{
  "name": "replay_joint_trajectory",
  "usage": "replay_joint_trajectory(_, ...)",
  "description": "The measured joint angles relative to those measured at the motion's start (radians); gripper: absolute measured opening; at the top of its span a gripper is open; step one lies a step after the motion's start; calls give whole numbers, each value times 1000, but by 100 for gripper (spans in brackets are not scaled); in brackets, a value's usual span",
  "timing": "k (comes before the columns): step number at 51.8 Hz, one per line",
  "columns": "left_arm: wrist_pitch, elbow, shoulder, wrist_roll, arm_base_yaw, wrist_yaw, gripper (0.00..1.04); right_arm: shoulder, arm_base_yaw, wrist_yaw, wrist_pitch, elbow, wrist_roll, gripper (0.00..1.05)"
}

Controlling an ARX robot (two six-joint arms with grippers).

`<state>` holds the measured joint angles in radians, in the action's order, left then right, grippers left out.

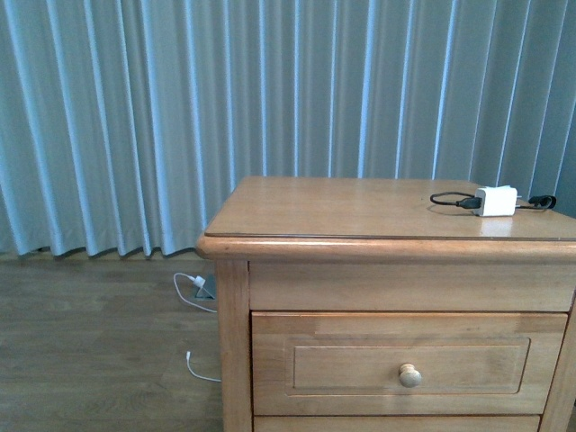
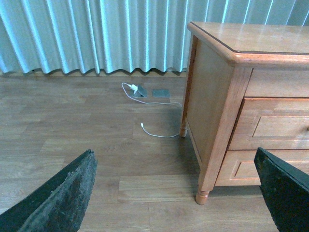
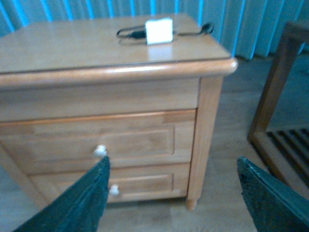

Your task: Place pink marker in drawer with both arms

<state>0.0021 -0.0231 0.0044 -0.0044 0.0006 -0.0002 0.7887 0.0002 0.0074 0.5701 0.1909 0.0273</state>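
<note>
The drawer (image 1: 409,364) is pushed fully shut, so whatever it holds is hidden; only its panelled front and round knob (image 1: 410,375) show. The lower drawer (image 3: 140,182) beneath it is shut as well. I cannot find the pink marker in any view. On the nightstand's top surface (image 1: 360,209), far right, sits a white charger block (image 1: 496,201) with a black cable (image 1: 450,200) looped to its left. On the floor to the left, near the curtain (image 1: 180,117), lies a white cord (image 2: 157,134), its plug end hard to make out. The left gripper (image 2: 174,193) hangs low over the floor with jaws spread wide, grasping nothing. The right gripper (image 3: 174,193) faces the nightstand front, jaws likewise released; that view is blurred.
</note>
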Motion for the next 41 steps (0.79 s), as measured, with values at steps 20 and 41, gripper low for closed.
replay_joint_trajectory(20, 0, 0, 0, 0, 0, 0, 99, -213, 0, -5, -74, -117, -24, 2)
replay_joint_trajectory(41, 0, 0, 0, 0, 0, 0, 99, -377, 0, -5, -161, -186, -24, 1)
